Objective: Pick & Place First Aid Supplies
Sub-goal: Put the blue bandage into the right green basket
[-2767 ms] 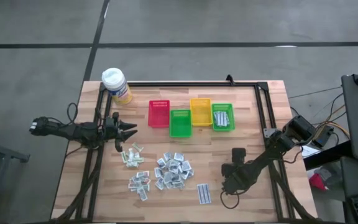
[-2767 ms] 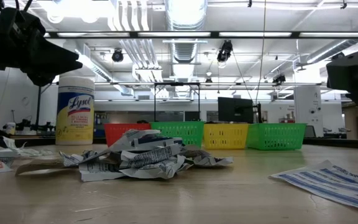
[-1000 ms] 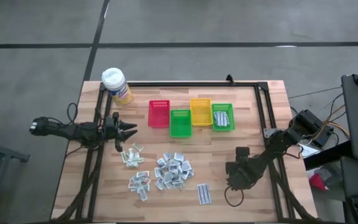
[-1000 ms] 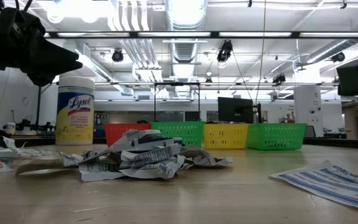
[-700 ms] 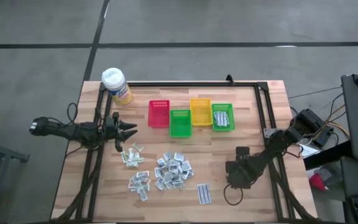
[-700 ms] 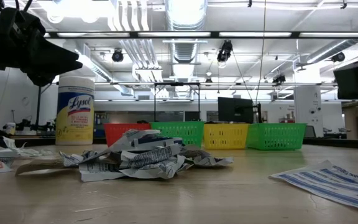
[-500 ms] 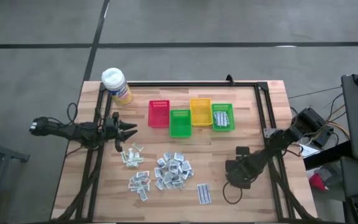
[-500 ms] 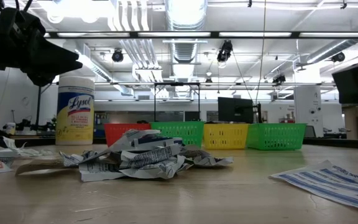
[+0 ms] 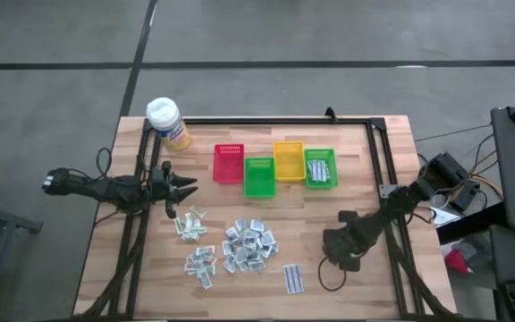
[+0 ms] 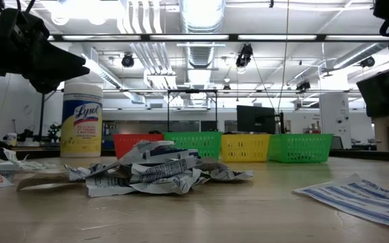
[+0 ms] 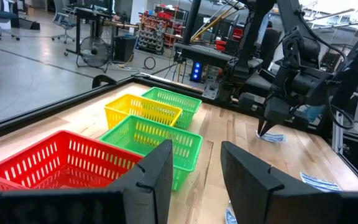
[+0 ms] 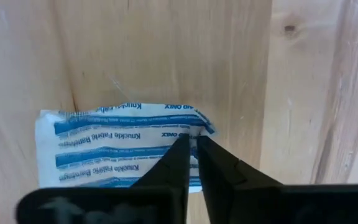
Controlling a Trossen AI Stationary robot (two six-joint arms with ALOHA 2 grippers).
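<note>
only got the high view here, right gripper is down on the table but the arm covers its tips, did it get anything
Observer: Yes. The right wrist view shows the right gripper shut, tips pinching the edge of a blue-striped packet.
Operator: lifted yet
Observer: No, the packet looks flat on the wooden table.
Operator: which kind is it
Observer: Its print reads "Knuckle Fabric".
</note>
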